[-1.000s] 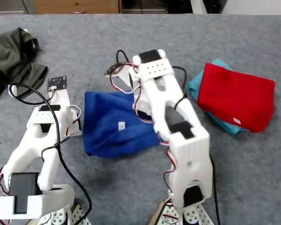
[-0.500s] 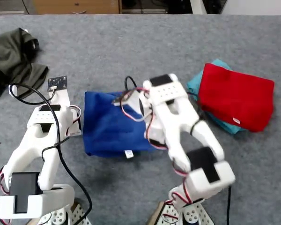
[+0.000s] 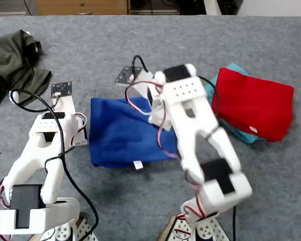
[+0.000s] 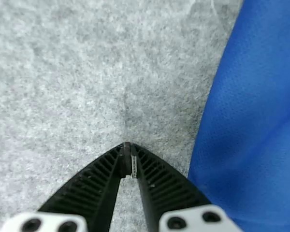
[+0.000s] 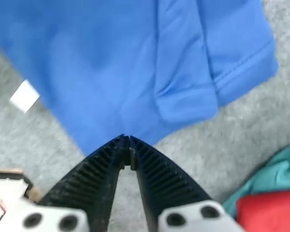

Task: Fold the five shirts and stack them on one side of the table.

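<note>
Blue shirt (image 3: 120, 133) lies folded in the middle of the grey desk (image 3: 90, 50), with a white tag (image 3: 138, 164) at its near edge. The left end effector (image 4: 128, 147) is clenched on nothing, over bare felt just beside that shirt's edge. The right end effector (image 5: 125, 140) is likewise clenched and empty, above the shirt's edge on the side toward a folded red shirt (image 3: 253, 103), which rests on a teal shirt (image 3: 209, 93). A crumpled dark green shirt (image 3: 12, 63) sits at the far left.

Plain blue shirt (image 3: 120, 133), white tag (image 3: 137, 164), at the middle of the mottled grey table (image 3: 190, 40); red shirt (image 3: 253, 103) over teal shirt (image 5: 275, 176) near the right edge; dark olive shirt (image 3: 12, 63) at the far left corner.
</note>
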Tool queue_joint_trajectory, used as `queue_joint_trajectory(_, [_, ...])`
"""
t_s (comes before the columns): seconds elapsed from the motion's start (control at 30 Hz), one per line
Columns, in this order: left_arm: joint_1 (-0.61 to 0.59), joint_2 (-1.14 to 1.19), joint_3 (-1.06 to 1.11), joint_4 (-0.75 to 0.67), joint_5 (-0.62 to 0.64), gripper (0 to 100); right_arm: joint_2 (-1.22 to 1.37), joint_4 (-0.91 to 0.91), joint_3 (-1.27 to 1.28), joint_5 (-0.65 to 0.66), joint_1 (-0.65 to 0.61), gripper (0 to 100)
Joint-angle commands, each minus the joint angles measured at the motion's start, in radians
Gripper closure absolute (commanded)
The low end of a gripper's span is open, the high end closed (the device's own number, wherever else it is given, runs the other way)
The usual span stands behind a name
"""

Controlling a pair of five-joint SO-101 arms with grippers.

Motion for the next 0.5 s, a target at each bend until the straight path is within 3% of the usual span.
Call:
queue_joint_trajectory(0.0, [0.011, -0.002, -0.049, -0.012, 0.006, 98, 0.182, -0.017, -0.148, -0.026, 0.015, 99.4])
queue_joint_trajectory(0.47, [0.012, -0.002, -0.049, -0.012, 0.006, 98, 0.674, 0.014, -0.832, -0.025, 0.11, 99.4])
